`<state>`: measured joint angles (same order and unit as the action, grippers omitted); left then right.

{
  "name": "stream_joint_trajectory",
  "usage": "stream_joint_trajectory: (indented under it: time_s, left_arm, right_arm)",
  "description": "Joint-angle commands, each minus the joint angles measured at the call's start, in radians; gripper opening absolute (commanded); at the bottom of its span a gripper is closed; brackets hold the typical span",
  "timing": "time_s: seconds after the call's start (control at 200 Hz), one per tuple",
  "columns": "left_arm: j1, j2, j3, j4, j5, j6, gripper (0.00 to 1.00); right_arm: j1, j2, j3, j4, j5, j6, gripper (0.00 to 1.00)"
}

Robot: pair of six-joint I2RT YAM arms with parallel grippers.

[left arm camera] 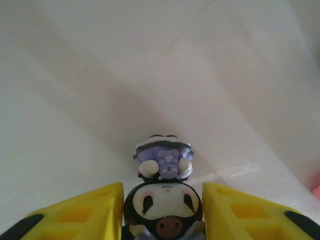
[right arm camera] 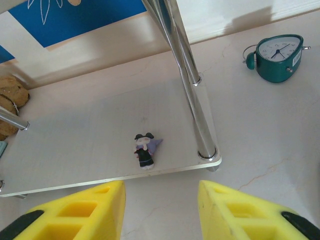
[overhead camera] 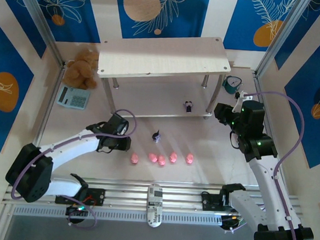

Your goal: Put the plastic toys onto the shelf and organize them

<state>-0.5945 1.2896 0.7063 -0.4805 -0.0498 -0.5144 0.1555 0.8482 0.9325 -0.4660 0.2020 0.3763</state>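
The shelf (overhead camera: 164, 57) stands at the table's (overhead camera: 203, 137) far edge, straight ahead of our right gripper (right arm camera: 161, 192), the nearer one, fingers apart and empty. Our left gripper (left arm camera: 162, 192) flanks a dark figurine (left arm camera: 162, 205) standing upright; clamped or loose, we cannot tell. Another figurine (right arm camera: 145, 150) lies by the lower board's (right arm camera: 90, 140) front right corner. Pink pigs (overhead camera: 162, 159) line the table's near middle. We read no writing.

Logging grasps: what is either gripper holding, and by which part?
The left gripper flanks the dark white-faced figurine at its head; whether it grips cannot be told. The right gripper is open, empty.
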Motion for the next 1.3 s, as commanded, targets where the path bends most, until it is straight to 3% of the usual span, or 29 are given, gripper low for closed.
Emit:
stream_joint_trajectory:
  time_s: [0.0,0.285,0.475,0.795,1.296]
  left_arm:
    - [0.017,-0.025,0.048,-0.036,0.000,0.014,0.47]
    - [0.037,-0.093,0.084,-0.063,0.026,0.059,0.53]
    - [-0.019,-0.129,0.121,0.014,0.059,0.238,0.53]
    - [-0.104,0.035,0.191,0.160,0.169,0.402,0.50]
    - [-0.144,0.257,0.300,0.200,0.239,0.444,0.54]
  right_arm:
    - [0.006,-0.006,-0.006,-0.012,-0.006,0.003,0.43]
    - [0.007,-0.007,0.002,-0.020,-0.003,-0.002,0.43]
    - [0.007,-0.006,0.003,-0.014,-0.002,0.004,0.43]
    - [0.014,0.000,0.014,-0.020,-0.009,0.015,0.43]
    - [0.019,0.006,0.026,-0.030,0.001,0.006,0.43]
